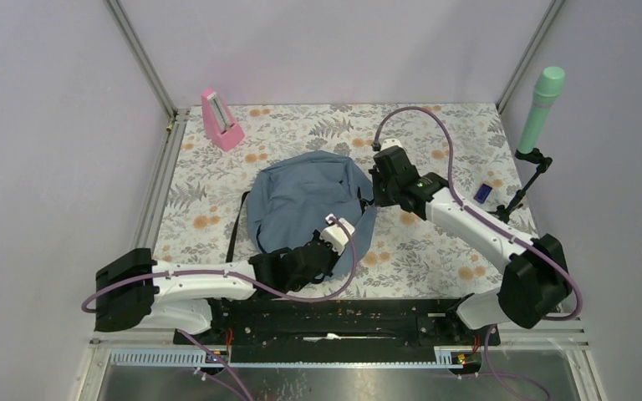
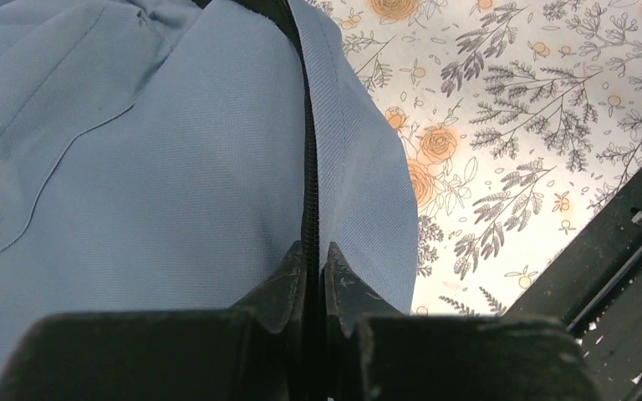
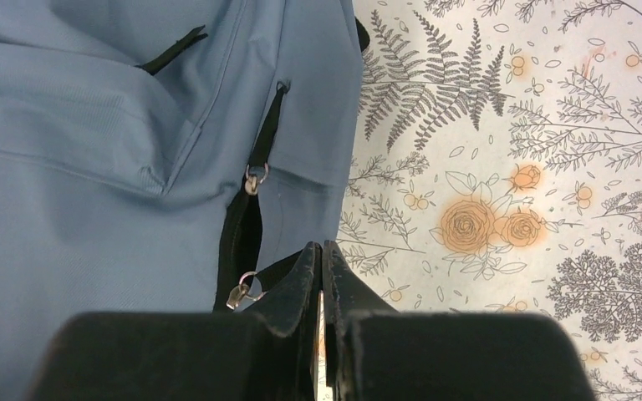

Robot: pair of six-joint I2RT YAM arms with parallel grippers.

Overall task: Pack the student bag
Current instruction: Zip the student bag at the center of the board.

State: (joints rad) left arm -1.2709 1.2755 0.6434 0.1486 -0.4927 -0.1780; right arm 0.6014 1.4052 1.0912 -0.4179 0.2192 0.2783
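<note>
The student bag (image 1: 301, 200) is a grey-blue backpack lying flat in the middle of the flowered table. My left gripper (image 1: 344, 227) is at the bag's near right edge. In the left wrist view it (image 2: 316, 248) is shut on the bag's black zipper line (image 2: 308, 150), with blue fabric (image 2: 150, 167) to its left. My right gripper (image 1: 376, 190) is at the bag's right edge. In the right wrist view it (image 3: 322, 246) is shut, and a black pull tab (image 3: 280, 269) runs from a metal ring (image 3: 244, 288) into its tips. A second zipper ring (image 3: 253, 178) sits higher.
A pink wedge-shaped object (image 1: 221, 119) stands at the back left. A mint-green cylinder (image 1: 542, 109) sits on a black stand at the right wall, with a small blue item (image 1: 483, 193) near it. A black rail (image 1: 343, 317) runs along the near edge.
</note>
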